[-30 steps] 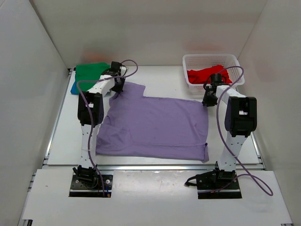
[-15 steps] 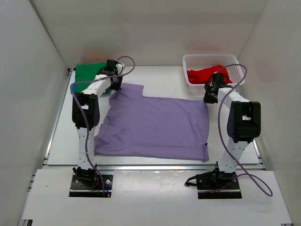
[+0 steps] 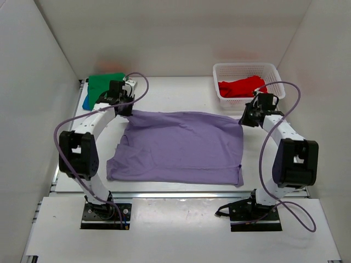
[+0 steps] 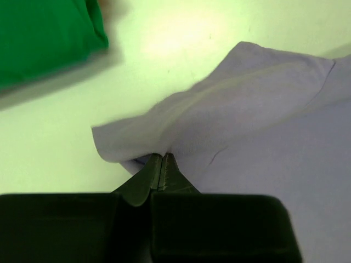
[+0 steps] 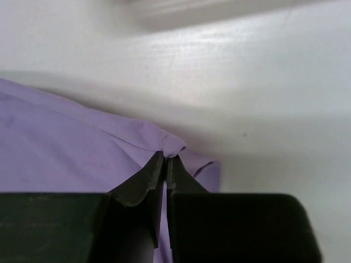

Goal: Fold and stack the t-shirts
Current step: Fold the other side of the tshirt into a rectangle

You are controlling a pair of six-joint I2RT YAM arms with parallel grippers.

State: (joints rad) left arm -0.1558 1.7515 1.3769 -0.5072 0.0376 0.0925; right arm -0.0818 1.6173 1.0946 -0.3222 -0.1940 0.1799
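The left gripper clamps the ten-o'clock corner of the lavender t-shirt; the right gripper pinches its two-o'clock corner; the green t-shirt lies at eleven.

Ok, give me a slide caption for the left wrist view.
Left gripper shut on an edge of the lavender purple cotton t-shirt, green cotton t-shirt beyond on the white table.

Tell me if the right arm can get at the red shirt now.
Probably not yet: its end effector is shut on the purple shirt. The red shirt lies close by in the basket, the near wall between.
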